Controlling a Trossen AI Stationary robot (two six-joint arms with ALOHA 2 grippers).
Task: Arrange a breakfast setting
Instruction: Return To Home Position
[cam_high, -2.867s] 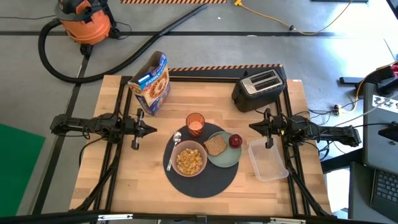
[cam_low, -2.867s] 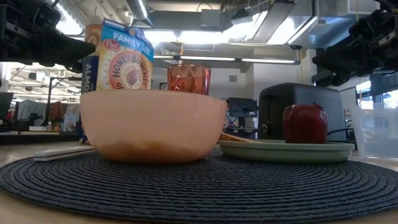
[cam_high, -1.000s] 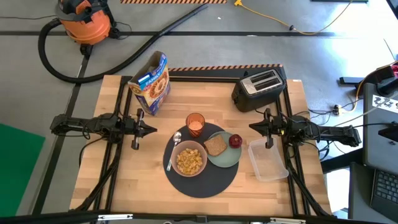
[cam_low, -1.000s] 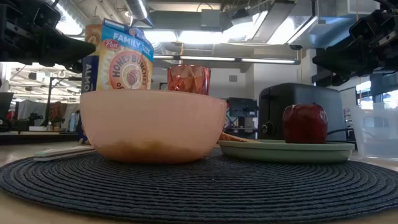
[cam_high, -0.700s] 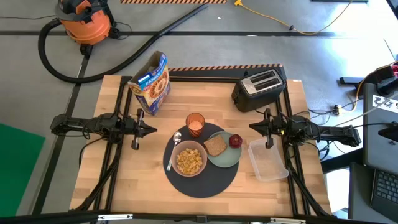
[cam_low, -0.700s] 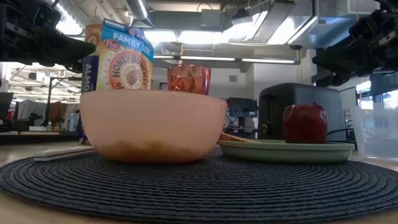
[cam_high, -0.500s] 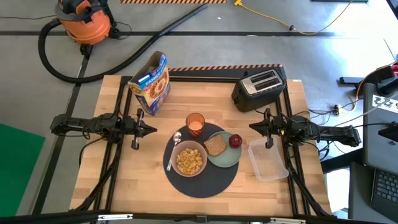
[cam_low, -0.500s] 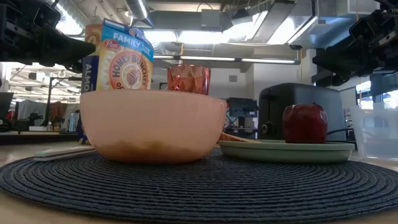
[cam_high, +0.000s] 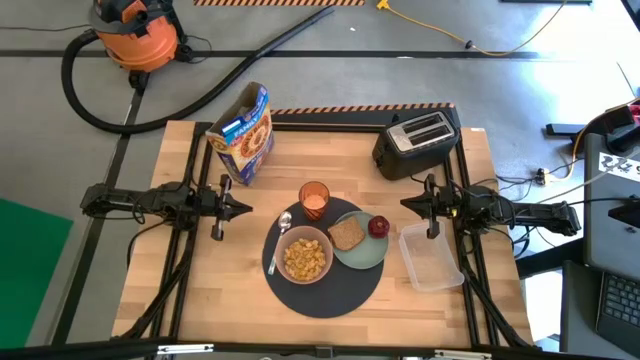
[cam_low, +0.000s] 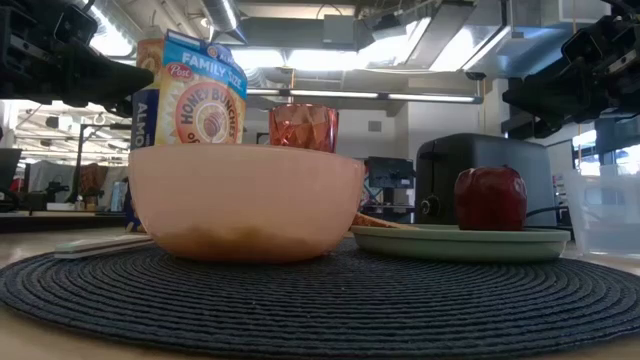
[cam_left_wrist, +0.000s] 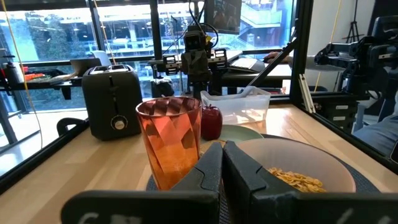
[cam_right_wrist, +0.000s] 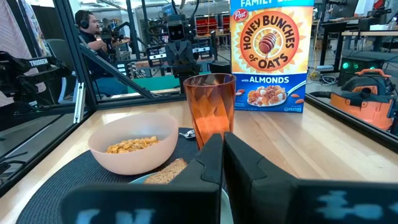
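Observation:
A round dark-grey mat (cam_high: 325, 295) lies mid-table. On it rest a pink bowl (cam_high: 306, 257) of cereal and a pale green plate (cam_high: 366, 255) bearing a toast slice (cam_high: 346, 234) and a red apple (cam_high: 378, 226). A metal spoon (cam_high: 279, 236) lies left of the bowl, and an orange cup (cam_high: 314, 199) stands at the mat's far edge. My left gripper (cam_high: 245, 209) hovers shut to the left of the setting. My right gripper (cam_high: 405, 205) hovers shut to its right. Both point level toward it, above the table.
A cereal box (cam_high: 243, 133) stands at the far left and a black toaster (cam_high: 417, 143) at the far right. A clear plastic container (cam_high: 430, 256) sits right of the plate. A black frame (cam_high: 200, 250) edges the table. A person (cam_right_wrist: 90, 25) sits in the room beyond.

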